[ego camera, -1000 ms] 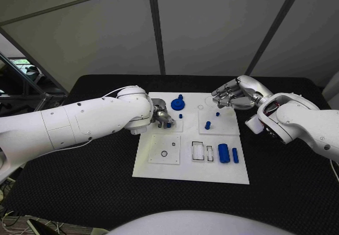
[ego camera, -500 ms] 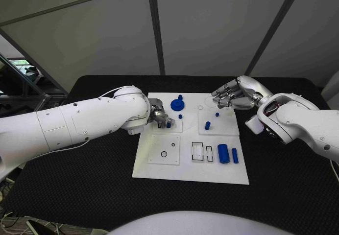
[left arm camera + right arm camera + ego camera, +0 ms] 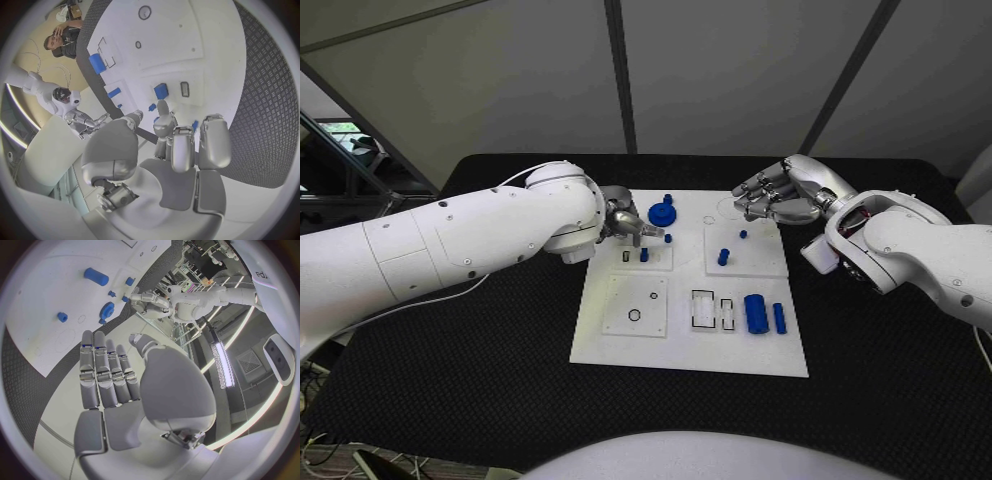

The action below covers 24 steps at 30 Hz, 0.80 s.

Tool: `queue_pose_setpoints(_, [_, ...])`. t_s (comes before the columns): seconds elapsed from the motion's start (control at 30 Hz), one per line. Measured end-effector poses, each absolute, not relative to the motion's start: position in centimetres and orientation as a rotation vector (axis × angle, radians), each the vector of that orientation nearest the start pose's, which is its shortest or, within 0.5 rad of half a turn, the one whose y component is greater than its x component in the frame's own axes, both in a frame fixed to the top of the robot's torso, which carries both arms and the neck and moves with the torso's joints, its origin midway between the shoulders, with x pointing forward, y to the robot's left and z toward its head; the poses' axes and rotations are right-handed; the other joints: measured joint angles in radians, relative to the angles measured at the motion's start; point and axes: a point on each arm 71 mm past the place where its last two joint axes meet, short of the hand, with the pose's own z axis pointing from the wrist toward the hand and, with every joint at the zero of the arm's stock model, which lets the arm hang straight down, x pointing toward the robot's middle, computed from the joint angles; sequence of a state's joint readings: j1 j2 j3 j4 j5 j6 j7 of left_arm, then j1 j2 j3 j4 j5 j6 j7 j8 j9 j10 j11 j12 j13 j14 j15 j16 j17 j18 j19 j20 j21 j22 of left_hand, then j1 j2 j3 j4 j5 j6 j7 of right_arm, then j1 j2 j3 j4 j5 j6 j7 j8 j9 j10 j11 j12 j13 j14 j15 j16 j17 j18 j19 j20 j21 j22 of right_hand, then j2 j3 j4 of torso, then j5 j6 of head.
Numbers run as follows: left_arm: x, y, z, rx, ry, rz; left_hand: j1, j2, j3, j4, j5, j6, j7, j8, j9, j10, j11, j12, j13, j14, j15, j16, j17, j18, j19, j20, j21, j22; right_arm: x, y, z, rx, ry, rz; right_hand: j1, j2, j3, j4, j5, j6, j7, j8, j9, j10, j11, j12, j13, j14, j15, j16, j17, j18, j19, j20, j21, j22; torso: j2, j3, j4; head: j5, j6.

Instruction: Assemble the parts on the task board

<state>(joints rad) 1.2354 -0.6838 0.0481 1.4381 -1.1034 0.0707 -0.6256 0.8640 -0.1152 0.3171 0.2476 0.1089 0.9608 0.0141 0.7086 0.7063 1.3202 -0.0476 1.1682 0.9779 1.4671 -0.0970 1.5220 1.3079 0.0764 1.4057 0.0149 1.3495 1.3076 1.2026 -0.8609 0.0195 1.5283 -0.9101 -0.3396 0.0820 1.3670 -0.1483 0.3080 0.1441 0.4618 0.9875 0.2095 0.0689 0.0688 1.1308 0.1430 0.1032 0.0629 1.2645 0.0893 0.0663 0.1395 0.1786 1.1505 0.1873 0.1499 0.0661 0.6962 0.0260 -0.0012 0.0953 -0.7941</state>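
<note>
The white task board (image 3: 687,350) lies in the middle of the table. My left hand (image 3: 623,224) hovers over its far left corner with fingers spread and nothing in them. Just in front of it a small blue block (image 3: 643,255) stands in a slot, beside an empty slot (image 3: 626,257); the left wrist view shows this block (image 3: 161,91) beyond my left hand (image 3: 178,145). A blue gear (image 3: 662,213) and a short peg (image 3: 669,238) sit nearby. My right hand (image 3: 776,196) hangs over the board's far right corner, fingers straight, holding nothing (image 3: 109,375).
Two blue pegs (image 3: 724,256) (image 3: 743,234) stand on the right panel. A blue cylinder (image 3: 756,313) and a blue bar (image 3: 780,318) lie at the near right, beside two empty frames (image 3: 705,308). A ring hole (image 3: 635,314) marks the near left panel.
My left hand has drawn back and away from the small blue block, which stays standing in its slot. The right hand has not moved.
</note>
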Motion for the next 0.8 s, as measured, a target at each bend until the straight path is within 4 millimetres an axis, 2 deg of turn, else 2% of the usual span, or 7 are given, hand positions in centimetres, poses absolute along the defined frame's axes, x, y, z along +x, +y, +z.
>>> queue_pose_setpoints(0.23, [51.7,17.6,-16.7,-0.282,2.152,-0.427,0.073,0.015,-0.069,0.02,0.004,-0.025,0.015,-0.009,-0.004,-0.046,0.01,-0.049,-0.066,0.0,0.0,-0.006,0.0,0.0,-0.032,0.006,-0.044,-0.015,49.3,-20.8,-15.8,0.304,1.629,1.042,0.0,0.0,0.0,0.0,0.0,0.0,0.0,0.0,0.0,0.0,0.0,0.0,0.0,-0.003,-0.004,0.0,0.0,0.0,0.0,0.0,-0.004,0.0,0.0,0.0007,0.0001,0.001,0.004])
queue_pose_setpoints(0.4, [52.5,18.9,-15.8,-0.311,2.135,-0.417,0.152,0.035,-0.104,0.016,0.011,-0.063,0.035,-0.042,-0.024,-0.128,0.028,-0.138,-0.184,-0.001,0.017,-0.055,0.0,0.0,-0.077,0.022,-0.109,-0.071,49.3,-20.9,-15.8,0.306,1.63,1.04,0.0,0.0,0.0,0.0,0.0,0.0,0.0,0.0,0.0,0.0,0.0,0.0,0.0,-0.003,-0.004,0.0,-0.001,0.0,0.0,0.0,-0.004,0.0,0.0,0.001,0.0001,0.001,0.009])
queue_pose_setpoints(0.5, [53.0,19.6,-15.4,-0.325,2.129,-0.409,0.184,0.045,-0.128,0.021,0.015,-0.094,0.052,-0.079,-0.053,-0.18,0.044,-0.195,-0.258,-0.001,0.031,-0.08,0.0,0.001,-0.104,0.032,-0.147,-0.103,49.3,-21.0,-15.8,0.308,1.63,1.038,0.0,0.0,0.0,0.0,0.0,0.0,0.0,0.0,0.0,0.0,0.0,0.0,0.0,-0.003,-0.004,0.0,-0.001,0.0,0.0,0.0,-0.004,0.0,0.0,0.001,-0.0001,0.0,0.011])
queue_pose_setpoints(0.53, [53.3,19.9,-15.3,-0.333,2.127,-0.404,0.189,0.05,-0.137,0.024,0.015,-0.098,0.056,-0.09,-0.065,-0.188,0.048,-0.203,-0.269,-0.001,0.037,-0.081,0.0,0.015,-0.107,0.036,-0.154,-0.107,49.3,-21.0,-15.8,0.308,1.63,1.039,0.0,0.0,0.0,0.0,0.0,0.0,0.0,0.0,0.0,0.0,0.0,0.0,0.0,-0.003,-0.004,0.0,-0.001,0.0,0.0,0.0,-0.004,0.0,0.0,0.001,-0.0005,-0.001,0.012])
queue_pose_setpoints(0.57, [53.5,20.2,-15.2,-0.339,2.126,-0.399,0.194,0.048,-0.142,0.029,0.015,-0.102,0.06,-0.099,-0.074,-0.191,0.052,-0.206,-0.276,-0.002,0.038,-0.081,0.0,0.054,-0.11,0.038,-0.157,-0.109,49.3,-21.0,-15.8,0.308,1.63,1.039,0.0,0.0,0.0,0.0,0.0,0.0,0.0,0.0,0.0,0.0,0.0,0.0,0.0,-0.003,-0.004,0.0,-0.001,0.0,0.0,0.0,-0.004,0.0,0.0,0.001,-0.0006,-0.002,0.013])
queue_pose_setpoints(0.7, [54.7,21.2,-14.9,-0.373,2.127,-0.379,0.202,0.055,-0.186,0.038,0.015,-0.12,0.078,-0.143,-0.12,-0.223,0.066,-0.233,-0.317,-0.002,0.049,-0.091,0.0,0.054,-0.124,0.052,-0.18,-0.125,49.3,-21.1,-15.8,0.309,1.63,1.037,0.0,0.0,0.0,0.0,0.0,0.0,0.0,0.0,0.0,0.0,0.0,0.0,0.0,-0.003,-0.004,0.0,-0.001,0.0,0.0,0.0,-0.004,0.0,0.001,0.0009,-0.001,-0.007,0.019])
queue_pose_setpoints(0.8, [55.7,21.3,-14.9,-0.388,2.142,-0.369,0.202,0.055,-0.215,0.041,0.015,-0.123,0.081,-0.158,-0.143,-0.232,0.075,-0.237,-0.327,-0.002,0.056,-0.101,0.0,0.053,-0.132,0.06,-0.201,-0.141,49.3,-21.1,-15.8,0.31,1.631,1.037,0.0,0.0,0.0,0.0,0.0,0.0,0.0,0.0,0.0,0.0,0.0,0.0,0.0,-0.003,-0.003,0.0,-0.001,0.0,0.0,0.0,-0.004,0.0,0.001,0.0008,-0.0011,-0.009,0.022])
